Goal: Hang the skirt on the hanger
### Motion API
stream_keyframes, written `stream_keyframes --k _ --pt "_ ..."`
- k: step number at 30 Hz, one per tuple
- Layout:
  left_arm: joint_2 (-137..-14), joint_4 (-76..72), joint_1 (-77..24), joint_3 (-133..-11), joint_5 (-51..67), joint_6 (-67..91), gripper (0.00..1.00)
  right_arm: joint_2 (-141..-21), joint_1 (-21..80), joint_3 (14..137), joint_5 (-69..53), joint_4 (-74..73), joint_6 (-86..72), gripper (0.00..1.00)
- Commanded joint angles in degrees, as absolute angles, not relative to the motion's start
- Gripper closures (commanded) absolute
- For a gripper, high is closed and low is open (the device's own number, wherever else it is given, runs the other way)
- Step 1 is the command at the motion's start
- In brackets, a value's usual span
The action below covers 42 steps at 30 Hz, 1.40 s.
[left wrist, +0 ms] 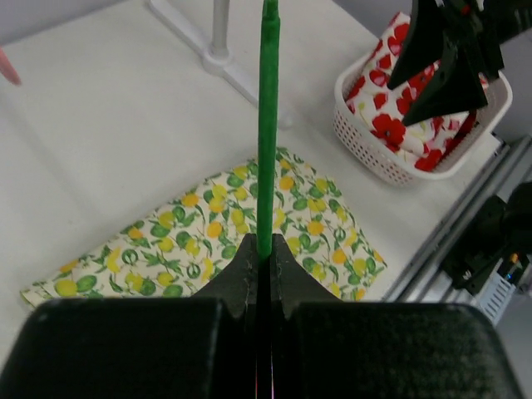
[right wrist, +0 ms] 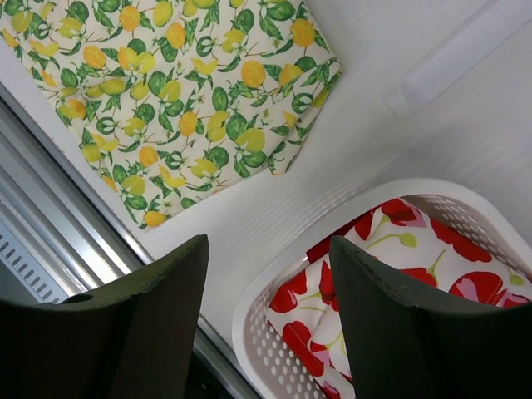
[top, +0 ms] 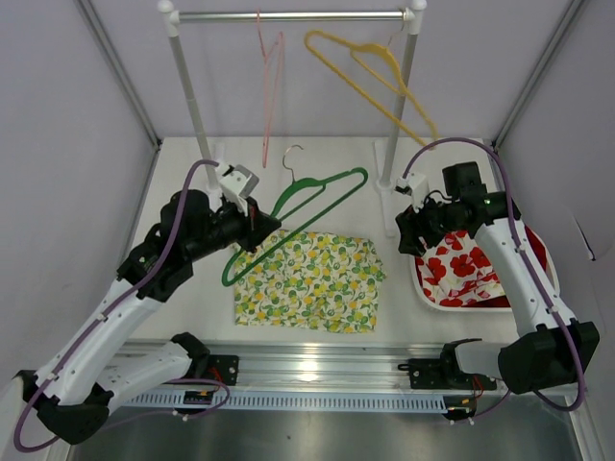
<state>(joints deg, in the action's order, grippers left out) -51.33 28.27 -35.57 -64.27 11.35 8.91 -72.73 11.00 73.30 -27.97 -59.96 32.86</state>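
Your left gripper (left wrist: pixel 264 259) is clamping the green hanger (top: pixel 306 206) by one slim, smooth plastic bar, its jaws pressed fully together on it. It is holding the hanger tilted over the far-left corner of the skirt (top: pixel 307 281), with the silver wire hook pointing toward the rack (top: pixel 288 15). You cannot tell from these views whether the hanger's lower bar is touching the fabric. The skirt is lying flat in a rough rectangle on the white table (top: pixel 192 168), in the middle between your two arms. It is a soft cloth printed with yellow lemons and green leaves on a pale ground. Your right gripper (right wrist: pixel 268 245) is hovering with its jaws spread wide and nothing between them, above the far-left rim of the white basket (right wrist: pixel 432 187). That basket is sitting to the right of the skirt and apart from it. It is perforated plastic with rounded corners, and it is carrying a crumpled cloth (top: pixel 466 269) with red poppies on white. The rack is standing along the far edge on white posts with a metal rail, and its right post is rising just beyond the skirt's far-right corner. A thin pink hanger (top: pixel 271 86) is dangling from the rail, and a yellow hanger (top: pixel 375 82) is hanging askew beside it. A ribbed aluminium beam (top: pixel 317 360) is running along the near edge under both arm bases.
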Motion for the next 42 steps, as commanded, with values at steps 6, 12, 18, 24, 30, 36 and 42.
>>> stream_keyframes --k 6,12,18,24,30,36,42 --pt "-56.08 25.51 -34.10 -56.09 35.73 15.99 1.00 -71.37 10.90 74.53 -28.21 -65.12 37.26 0.34" --pt "-54.41 20.48 -34.19 -45.53 42.71 19.69 1.00 -66.81 17.57 68.05 -24.88 -69.17 42.01 0.38" --pt "-51.95 21.98 -34.36 -39.22 42.28 22.75 1.00 -64.86 26.17 63.99 -22.24 -67.76 40.35 0.37" --pt "-49.22 16.09 -38.92 -31.65 37.81 29.70 1.00 -65.12 36.11 59.33 -18.90 -64.25 37.53 0.36" --pt "-50.54 12.14 -47.19 -26.46 28.50 35.85 1.00 -69.43 41.30 58.89 -18.37 -62.49 36.74 0.37" --pt "-48.61 12.22 -48.78 -24.08 19.61 37.97 1.00 -73.73 47.80 56.25 -15.64 -58.98 36.74 0.37" --pt "-49.13 13.18 -48.78 -22.59 15.47 37.88 1.00 -77.94 51.94 53.35 -16.52 -57.48 38.23 0.37"
